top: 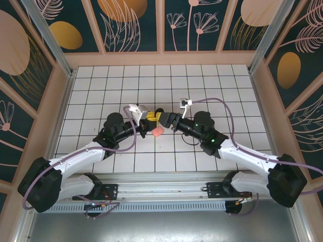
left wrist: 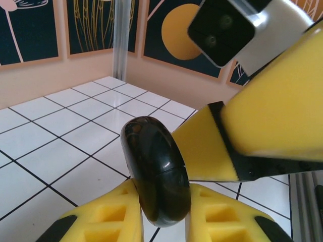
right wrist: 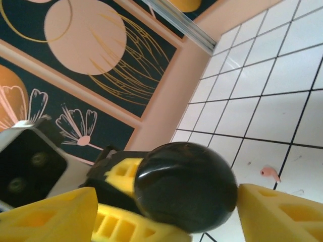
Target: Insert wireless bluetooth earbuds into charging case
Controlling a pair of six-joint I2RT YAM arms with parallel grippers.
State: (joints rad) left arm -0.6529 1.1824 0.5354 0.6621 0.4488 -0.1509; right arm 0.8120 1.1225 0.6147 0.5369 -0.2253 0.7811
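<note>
- Found on the white table [top: 212,80], seen from above: the charging case [top: 157,132], at about 6 o'clock from the spot where both arms meet, just beside that spot and lower than it.
- Left gripper [left wrist: 159,212]: clenched on the edge of a black disc [left wrist: 156,171], kept upright between the jaws, so not free for the case.
- Right gripper [right wrist: 169,201]: released, jaws standing wide on both sides of the same disc, no grip to be seen.
- From the right gripper in the top view: case near, at about 7 o'clock.
- From the left gripper: at about 6 o'clock, equally near.
- Probably better to reach for the case with the right one, being the empty hand.
- Long axis of the case: too small to tell for sure.
- At 4 o'clock in the right wrist view, on a tile: a small pink piece [right wrist: 270,174], perhaps an earbud.
</note>
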